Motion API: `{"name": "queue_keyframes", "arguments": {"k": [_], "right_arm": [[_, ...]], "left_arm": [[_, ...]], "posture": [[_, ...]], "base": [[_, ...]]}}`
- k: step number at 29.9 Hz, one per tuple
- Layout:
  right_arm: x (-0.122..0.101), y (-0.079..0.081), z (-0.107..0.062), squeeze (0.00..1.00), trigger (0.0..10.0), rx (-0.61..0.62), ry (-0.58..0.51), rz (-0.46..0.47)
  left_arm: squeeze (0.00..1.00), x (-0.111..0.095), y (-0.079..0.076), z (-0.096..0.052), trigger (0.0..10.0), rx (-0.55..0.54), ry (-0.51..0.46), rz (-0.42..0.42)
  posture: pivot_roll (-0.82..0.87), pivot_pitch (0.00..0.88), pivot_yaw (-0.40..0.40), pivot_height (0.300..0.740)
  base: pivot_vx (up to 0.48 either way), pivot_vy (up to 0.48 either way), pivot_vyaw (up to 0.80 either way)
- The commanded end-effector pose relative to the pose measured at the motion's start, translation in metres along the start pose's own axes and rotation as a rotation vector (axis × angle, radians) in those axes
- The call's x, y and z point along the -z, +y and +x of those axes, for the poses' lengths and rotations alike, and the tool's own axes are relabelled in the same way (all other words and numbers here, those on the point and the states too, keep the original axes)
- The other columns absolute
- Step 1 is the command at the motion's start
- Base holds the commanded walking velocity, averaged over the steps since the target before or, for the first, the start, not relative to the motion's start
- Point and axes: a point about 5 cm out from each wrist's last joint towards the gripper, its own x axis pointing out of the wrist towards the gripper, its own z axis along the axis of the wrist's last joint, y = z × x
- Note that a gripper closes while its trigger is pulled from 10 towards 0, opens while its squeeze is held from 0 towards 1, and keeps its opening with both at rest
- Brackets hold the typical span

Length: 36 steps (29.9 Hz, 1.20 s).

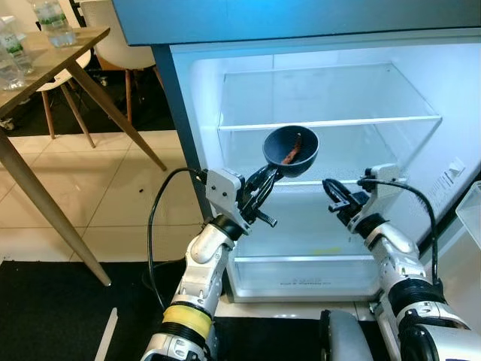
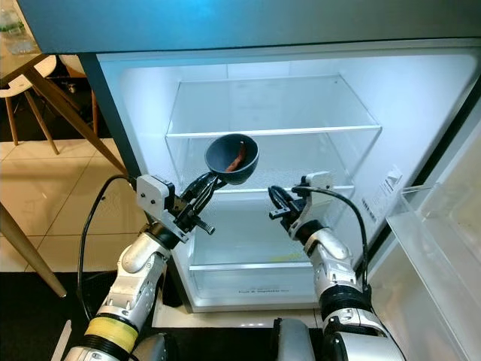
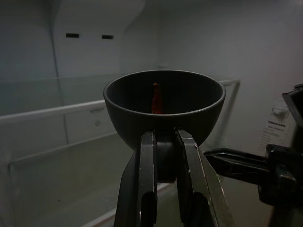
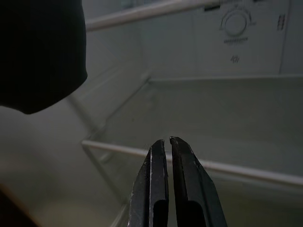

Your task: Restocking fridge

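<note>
left gripper [image 1: 264, 188] clamped on foot of one dark bowl [image 1: 291, 146], held aloft in front of open fridge [image 1: 451, 83], level with gap between upper glass shelf [image 1: 331, 120] and the shelf below. one reddish strip of food [image 1: 293, 150] inside bowl. right gripper [image 1: 334, 197] raised just beside, fingers pressed together, holding nothing. best carried level, pushed in above a shelf, lowered flat before release, kept apart from right gripper. farther off: two glass shelves, one crisper drawer [image 1: 301, 274], one wooden table [image 1: 52, 53] with at least three bottles [image 1: 52, 19], two chairs [image 1: 120, 41].

Home dining-kitchen: open fridge [image 1: 331, 150], wooden table [image 1: 45, 56], chairs [image 1: 120, 37].
</note>
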Motion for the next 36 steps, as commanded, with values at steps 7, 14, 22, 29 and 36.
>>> {"name": "queue_keyframes", "arguments": {"k": [7,14,22,29,36], "right_arm": [[-0.027,0.002,0.008,0.00,10.0,-0.047,-0.103,-0.029],[-0.026,0.008,0.007,0.00,10.0,-0.059,-0.098,-0.050],[-0.035,0.010,0.007,0.00,10.0,-0.061,-0.124,-0.066],[-0.038,0.012,0.006,0.00,10.0,-0.063,-0.134,-0.074],[-0.041,0.015,0.002,0.00,10.0,-0.062,-0.149,-0.082]], "left_arm": [[0.00,-0.033,-0.001,0.018,10.0,0.016,-0.113,0.006],[0.00,-0.038,0.005,0.030,10.0,-0.056,-0.105,0.038],[0.00,-0.039,0.013,0.050,10.0,-0.151,-0.076,0.038],[0.00,-0.037,0.011,0.061,10.0,-0.172,-0.060,0.045],[0.00,-0.032,0.007,0.077,10.0,-0.229,-0.034,0.046]], "posture": [[-0.06,0.073,0.060,0.551],[-0.06,0.078,0.062,0.551],[-0.07,0.086,0.070,0.551],[-0.08,0.092,0.081,0.551],[-0.09,0.107,0.095,0.551]], "base": [[0.000,0.000,0.00],[0.000,0.000,0.00],[0.000,0.000,0.00],[0.000,0.000,0.00],[0.000,0.000,0.00]]}}
